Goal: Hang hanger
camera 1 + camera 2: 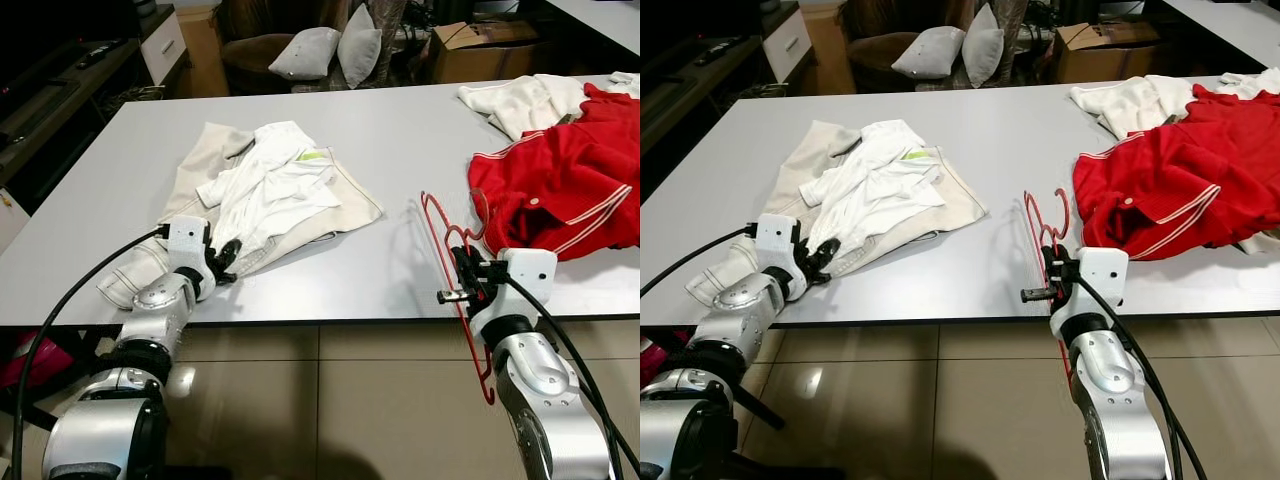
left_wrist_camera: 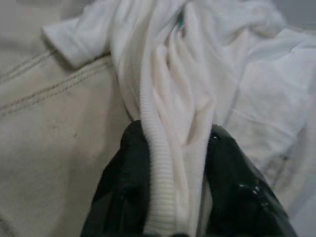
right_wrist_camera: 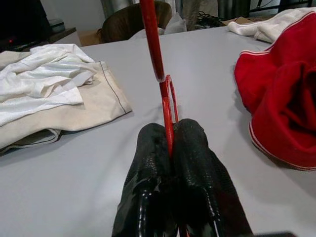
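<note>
A thin red hanger (image 1: 438,228) stands on edge at the table's front right, its lower part dropping past the table edge. My right gripper (image 1: 462,266) is shut on the hanger's wire (image 3: 164,98), hook end pointing away over the table. At the front left, my left gripper (image 1: 226,257) is shut on the ribbed edge of a white shirt (image 1: 272,182). In the left wrist view that ribbed hem (image 2: 163,163) runs between the two black fingers (image 2: 129,163). The white shirt lies crumpled on a beige garment (image 1: 345,205).
A red shirt with white piping (image 1: 570,185) and another white garment (image 1: 520,100) lie at the right of the grey table (image 1: 400,130). Beyond the table are pillows (image 1: 305,52), a cardboard box (image 1: 485,50) and a dark cabinet (image 1: 60,80). Tiled floor (image 1: 330,400) lies below.
</note>
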Motion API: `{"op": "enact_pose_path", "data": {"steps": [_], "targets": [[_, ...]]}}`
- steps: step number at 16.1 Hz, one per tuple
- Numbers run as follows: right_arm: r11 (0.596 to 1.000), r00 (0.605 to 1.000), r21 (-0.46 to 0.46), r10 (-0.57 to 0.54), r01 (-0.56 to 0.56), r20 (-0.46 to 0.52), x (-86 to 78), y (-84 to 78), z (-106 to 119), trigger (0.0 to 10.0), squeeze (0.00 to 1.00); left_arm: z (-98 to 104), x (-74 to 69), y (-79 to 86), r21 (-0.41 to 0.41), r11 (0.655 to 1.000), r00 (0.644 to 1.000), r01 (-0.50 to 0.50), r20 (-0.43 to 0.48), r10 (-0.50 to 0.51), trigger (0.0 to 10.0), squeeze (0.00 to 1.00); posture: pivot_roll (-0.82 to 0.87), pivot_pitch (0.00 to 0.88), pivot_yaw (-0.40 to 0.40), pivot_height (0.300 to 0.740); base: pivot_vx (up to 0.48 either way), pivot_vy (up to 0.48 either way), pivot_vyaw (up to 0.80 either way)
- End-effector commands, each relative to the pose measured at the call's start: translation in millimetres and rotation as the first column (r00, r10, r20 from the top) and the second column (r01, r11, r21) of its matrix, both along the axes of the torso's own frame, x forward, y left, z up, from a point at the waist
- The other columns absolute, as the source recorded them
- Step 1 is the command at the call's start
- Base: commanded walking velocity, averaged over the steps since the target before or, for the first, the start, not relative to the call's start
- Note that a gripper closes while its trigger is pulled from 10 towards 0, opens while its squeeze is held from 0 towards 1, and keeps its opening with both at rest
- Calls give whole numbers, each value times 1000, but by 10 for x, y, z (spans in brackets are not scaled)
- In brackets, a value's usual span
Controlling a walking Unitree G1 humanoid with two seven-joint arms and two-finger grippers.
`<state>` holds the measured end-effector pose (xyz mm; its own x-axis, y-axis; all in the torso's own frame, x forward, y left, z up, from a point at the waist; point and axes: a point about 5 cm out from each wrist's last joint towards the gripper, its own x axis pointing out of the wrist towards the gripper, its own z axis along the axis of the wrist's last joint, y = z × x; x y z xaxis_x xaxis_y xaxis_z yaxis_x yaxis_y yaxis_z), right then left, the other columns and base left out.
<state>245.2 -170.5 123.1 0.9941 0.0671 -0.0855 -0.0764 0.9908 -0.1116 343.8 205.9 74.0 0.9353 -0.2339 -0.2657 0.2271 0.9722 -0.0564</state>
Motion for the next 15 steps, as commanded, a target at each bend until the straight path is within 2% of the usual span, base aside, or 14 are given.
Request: {"op": "enact_pose_path", "data": {"steps": [1, 3, 5, 6, 7, 8, 9, 11, 12, 14, 15], "targets": [[1000, 999, -10, -4, 3, -46, -26, -1, -96, 10000, 0, 62, 10, -19, 11, 999, 998, 33, 49, -34, 0, 0, -66, 0, 120, 740, 0, 0, 0], [1000, 999, -15, -6, 5, -47, -34, -14, -99, 10000, 0, 160, 31, -75, 3, 997, 990, 82, 117, -82, 0, 0, -71, 0, 120, 740, 0, 0, 0], [1000, 999, -19, -9, 8, -47, -43, -28, -97, 10000, 0, 337, 68, -141, -44, 990, 968, 135, 221, -123, 0, 0, -72, 0, 120, 740, 0, 0, 0], [1000, 999, -21, -10, 9, -48, -44, -38, -96, 10000, 0, 483, 100, -192, -75, 982, 947, 176, 285, -148, 0, 0, -73, 0, 116, 740, 0, 0, 0], [1000, 999, -25, -11, 9, -50, -42, -48, -101, 10000, 0, 682, 128, -288, -89, 963, 910, 253, 359, -206, 0, 0, -72, 0, 111, 740, 0, 0, 0], [1000, 999, -26, -10, 9, -50, -42, -49, -101, 10000, 0, 735, 133, -313, -97, 958, 901, 269, 377, -215, 0, 0, -72, 0, 110, 740, 0, 0, 0], [1000, 999, -27, -6, 5, -49, -33, -47, -99, 10000, 0, 977, 142, -441, -120, 927, 851, 356, 452, -268, 0, 0, -70, 0, 107, 740, 0, 0, 0], [1000, 999, -27, -5, 4, -47, -23, -40, -92, 10000, 0, 1220, 129, -554, -181, 881, 803, 438, 520, -292, 0, 0, -73, 0, 106, 740, 0, 0, 0], [1000, 999, -26, -4, 3, -43, -15, -37, -81, 10000, 0, 1469, 99, -636, -230, 828, 752, 511, 586, -301, 0, 0, -74, 0, 106, 740, 0, 0, 0], [1000, 999, -16, -23, 22, -22, -6, -64, -54, 10000, 0, 1858, 56, -727, -283, 751, 680, 597, 676, -286, 0, 0, -71, 0, 106, 740, 0, 0, 0], [1000, 1000, -9, -25, 25, -16, -1, -69, -44, 10000, 0, 1917, 48, -741, -288, 738, 669, 610, 686, -286, 0, 0, -71, 0, 108, 740, 0, 0, 0]]}}
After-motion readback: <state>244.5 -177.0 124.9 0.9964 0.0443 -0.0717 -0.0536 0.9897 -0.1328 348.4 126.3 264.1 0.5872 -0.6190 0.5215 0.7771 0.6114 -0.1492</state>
